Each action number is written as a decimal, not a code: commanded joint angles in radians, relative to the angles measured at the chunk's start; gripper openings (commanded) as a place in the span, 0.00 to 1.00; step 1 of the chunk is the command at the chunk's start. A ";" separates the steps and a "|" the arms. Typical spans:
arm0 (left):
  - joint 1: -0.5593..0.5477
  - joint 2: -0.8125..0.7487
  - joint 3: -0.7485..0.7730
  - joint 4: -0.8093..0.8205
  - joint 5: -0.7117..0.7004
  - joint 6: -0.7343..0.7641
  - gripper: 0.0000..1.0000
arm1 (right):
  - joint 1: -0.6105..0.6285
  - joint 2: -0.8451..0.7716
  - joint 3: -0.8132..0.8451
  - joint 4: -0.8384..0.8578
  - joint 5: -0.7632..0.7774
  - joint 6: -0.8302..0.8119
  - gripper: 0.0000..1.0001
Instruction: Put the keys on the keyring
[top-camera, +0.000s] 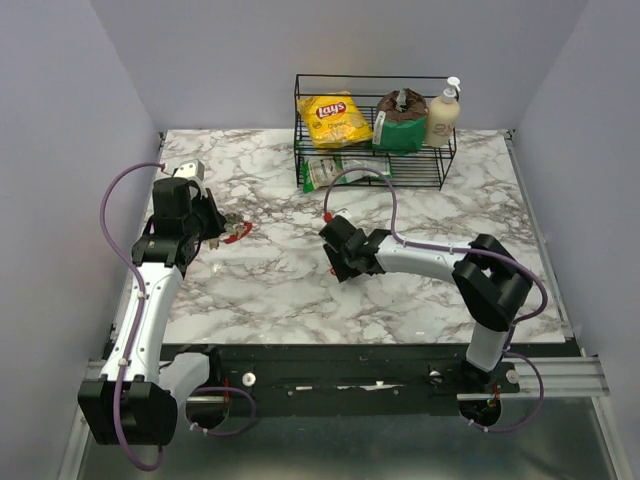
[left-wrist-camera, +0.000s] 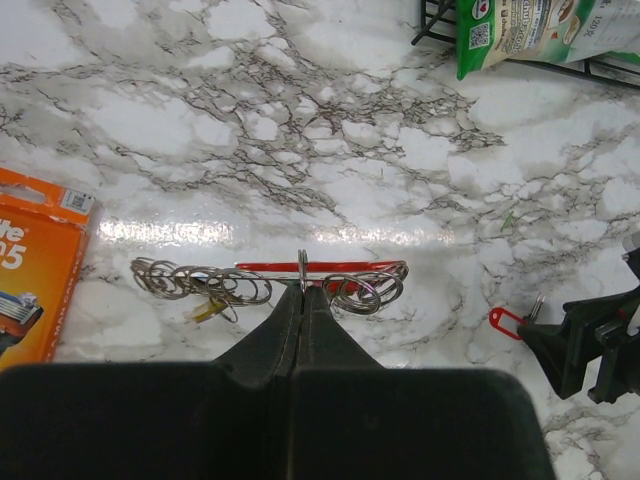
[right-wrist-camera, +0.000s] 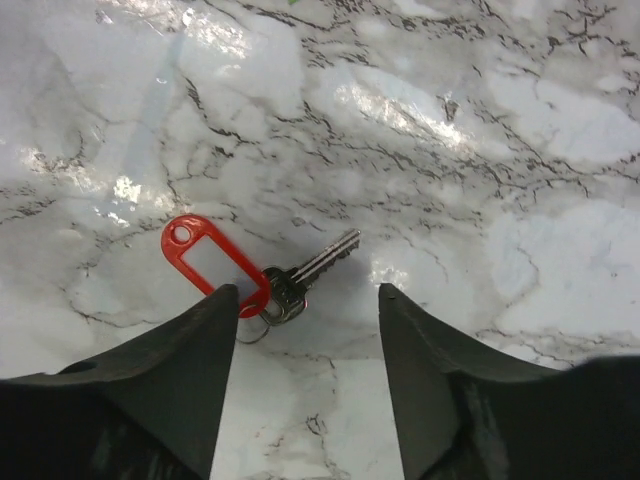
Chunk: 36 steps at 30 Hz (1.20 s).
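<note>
The keyring (left-wrist-camera: 302, 262) sat at the tip of the left end effector (left-wrist-camera: 302, 290), over the left part of the tabletop (top-camera: 280, 290), with a pack (left-wrist-camera: 30, 270) to its left (as the wrist camera saw it). A key (right-wrist-camera: 322, 260) lay mid-tabletop, between the fingers of the right end effector (right-wrist-camera: 306, 290). A rack (top-camera: 297, 120) stood at the back, holding bags (top-camera: 335, 120) and a bottle (top-camera: 442, 115).

Bright, even overhead light throws white glare streaks on the glossy worktop (left-wrist-camera: 330, 190) just beyond the left fingers (left-wrist-camera: 268, 340) and beyond the right fingers (right-wrist-camera: 185, 380), which loom dark and soft-edged near each lens, with only faint shadows.
</note>
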 joint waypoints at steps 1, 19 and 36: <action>0.007 0.010 -0.012 0.047 0.049 -0.006 0.00 | 0.002 -0.048 -0.022 -0.039 0.037 0.012 0.68; 0.007 0.017 -0.021 0.064 0.098 -0.009 0.00 | 0.013 -0.102 -0.077 0.031 -0.151 -0.016 0.58; 0.007 0.030 -0.025 0.061 0.104 -0.005 0.00 | 0.040 -0.091 -0.094 0.093 -0.217 -0.046 0.50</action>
